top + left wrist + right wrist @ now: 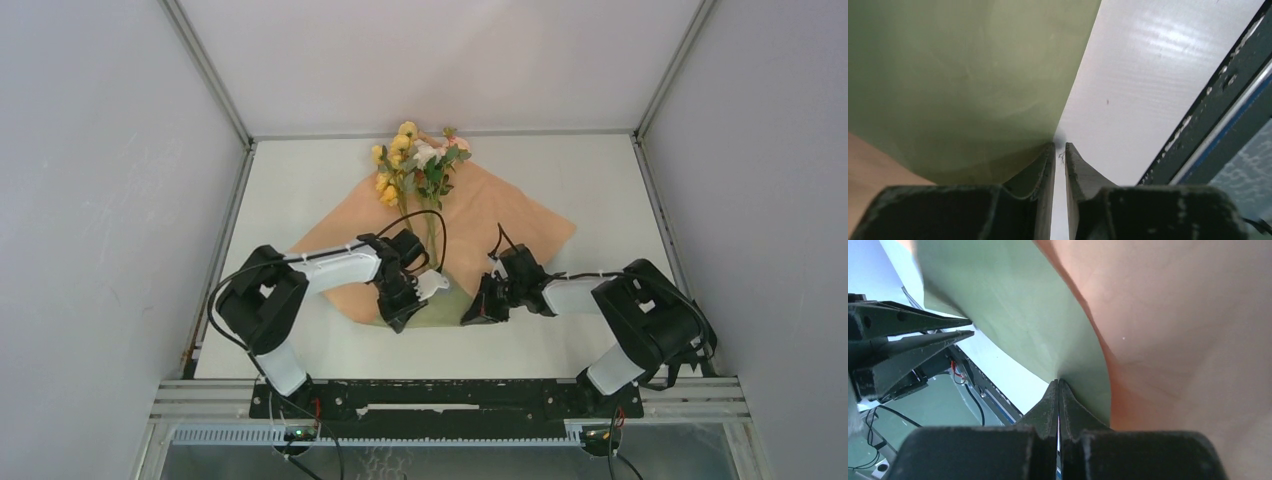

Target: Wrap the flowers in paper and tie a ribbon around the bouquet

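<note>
The paper (500, 215) lies on the table as a diamond, peach side up. The flowers (415, 160) rest on it, blooms at the far corner and stems running toward me. The paper's near corner (445, 312) is turned up, showing its olive-green side (1013, 305). My right gripper (476, 312) is shut on that raised edge, pinched at the fingertips (1058, 381). My left gripper (405, 318) sits at the left of the same corner. Its jaws (1060, 145) stand a narrow gap apart, with the green paper (958, 75) against the outside of one finger. No ribbon or wrapped bouquet is in view.
The white table (600, 170) is boxed in by white walls on three sides. A black frame rail (450, 400) runs along the near edge just behind the grippers, and shows in the left wrist view too (1208, 125). A thin black cable (420, 215) loops over the stems.
</note>
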`<act>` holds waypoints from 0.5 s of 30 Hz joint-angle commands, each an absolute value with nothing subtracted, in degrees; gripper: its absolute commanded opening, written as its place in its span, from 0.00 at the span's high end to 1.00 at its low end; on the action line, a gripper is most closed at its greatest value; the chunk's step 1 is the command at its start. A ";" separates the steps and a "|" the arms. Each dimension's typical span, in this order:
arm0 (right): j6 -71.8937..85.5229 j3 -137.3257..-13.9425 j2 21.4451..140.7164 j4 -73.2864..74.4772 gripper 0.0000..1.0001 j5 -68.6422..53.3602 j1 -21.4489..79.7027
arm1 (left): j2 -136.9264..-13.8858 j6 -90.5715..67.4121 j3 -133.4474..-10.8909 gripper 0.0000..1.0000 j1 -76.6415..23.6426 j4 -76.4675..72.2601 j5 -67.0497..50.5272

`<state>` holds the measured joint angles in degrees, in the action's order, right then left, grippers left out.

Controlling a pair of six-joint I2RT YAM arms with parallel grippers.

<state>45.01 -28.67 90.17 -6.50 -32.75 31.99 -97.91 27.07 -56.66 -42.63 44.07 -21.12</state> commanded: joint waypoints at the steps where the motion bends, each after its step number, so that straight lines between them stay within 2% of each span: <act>1: 40.64 -28.92 89.05 0.55 1.00 -24.59 31.13 | -102.31 27.54 -55.47 0.81 -38.31 52.83 -19.12; 5: 38.72 -28.92 86.58 4.97 1.00 -21.63 30.28 | -102.92 27.91 -56.25 0.81 -33.99 57.23 -15.92; 9: 38.60 -28.96 84.88 5.89 1.00 -20.61 31.61 | -102.82 34.18 -53.99 0.75 -32.85 62.87 -12.23; 12: 38.99 -28.92 84.37 5.65 1.00 -20.15 31.85 | -103.57 33.56 -54.57 0.82 -30.02 64.63 -12.08; 15: 39.23 -29.00 83.63 5.82 1.00 -20.15 31.86 | -99.81 36.06 -54.26 0.83 -27.61 68.05 -12.97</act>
<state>41.43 -29.02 84.51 1.37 -25.47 31.70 -102.98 31.22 -55.20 -30.74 64.23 -15.20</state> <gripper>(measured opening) 0.006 0.173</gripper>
